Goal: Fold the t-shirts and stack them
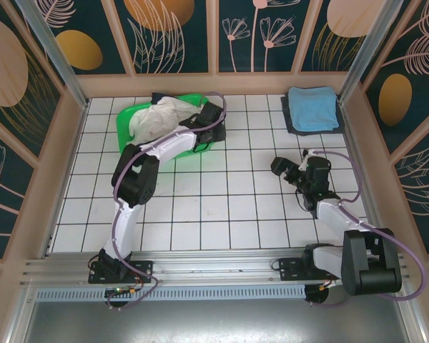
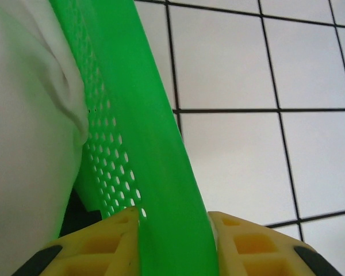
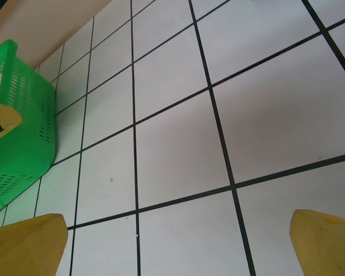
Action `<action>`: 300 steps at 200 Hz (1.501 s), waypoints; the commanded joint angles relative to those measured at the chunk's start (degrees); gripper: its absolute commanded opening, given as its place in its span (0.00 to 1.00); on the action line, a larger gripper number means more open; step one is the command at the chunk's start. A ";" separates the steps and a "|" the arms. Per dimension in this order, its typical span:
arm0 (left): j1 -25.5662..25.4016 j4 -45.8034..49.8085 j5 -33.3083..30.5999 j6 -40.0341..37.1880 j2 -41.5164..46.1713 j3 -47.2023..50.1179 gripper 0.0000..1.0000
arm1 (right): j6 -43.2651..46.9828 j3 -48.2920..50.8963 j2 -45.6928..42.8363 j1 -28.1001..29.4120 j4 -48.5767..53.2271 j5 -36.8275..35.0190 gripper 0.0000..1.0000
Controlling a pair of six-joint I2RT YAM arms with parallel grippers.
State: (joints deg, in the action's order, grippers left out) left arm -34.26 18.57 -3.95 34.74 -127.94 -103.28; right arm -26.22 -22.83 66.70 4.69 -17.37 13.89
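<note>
Basket [image 2: 161,172] wall is sitting pinched between the left gripper's [image 2: 173,233] narrowed jaws, probably for dragging or steadying it while a white shirt [image 1: 154,120] is lying heaped inside. Right gripper [image 1: 284,170] is hovering wide open over tiles [image 1: 222,200]; a folded blue shirt [image 1: 313,107] is resting far right.

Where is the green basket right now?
In the top view the green basket sits at the back of the table, left of centre, with a white t-shirt inside; the left claw pinches its right-hand wall.
</note>
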 commanded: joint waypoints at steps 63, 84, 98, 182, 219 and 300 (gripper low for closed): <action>7.75 10.48 -5.37 2.30 -5.84 -16.41 0.36 | -0.51 -0.73 0.08 -0.19 -1.09 3.34 0.99; 7.78 11.32 -4.24 -5.24 -3.45 -18.85 0.49 | -0.16 -0.72 0.06 -0.19 -0.74 3.42 0.99; 7.81 12.38 -3.54 -12.60 0.40 -17.35 0.60 | -0.07 -0.64 0.10 -0.18 -0.60 3.68 0.99; 7.87 6.14 -25.01 -46.52 44.19 38.37 0.75 | 0.58 -2.10 3.79 -0.27 -1.72 4.88 0.99; 9.63 8.66 -26.77 -47.83 39.01 40.26 0.76 | 3.39 -8.13 7.32 -0.22 1.26 5.48 0.99; 15.38 5.97 -19.21 -51.58 24.46 31.25 0.70 | 3.10 -3.19 5.29 -0.53 -0.95 4.97 0.99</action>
State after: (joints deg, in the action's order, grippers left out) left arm -20.40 24.82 -25.45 -15.25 -100.16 -70.06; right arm -24.32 -27.38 73.43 4.60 -17.76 19.73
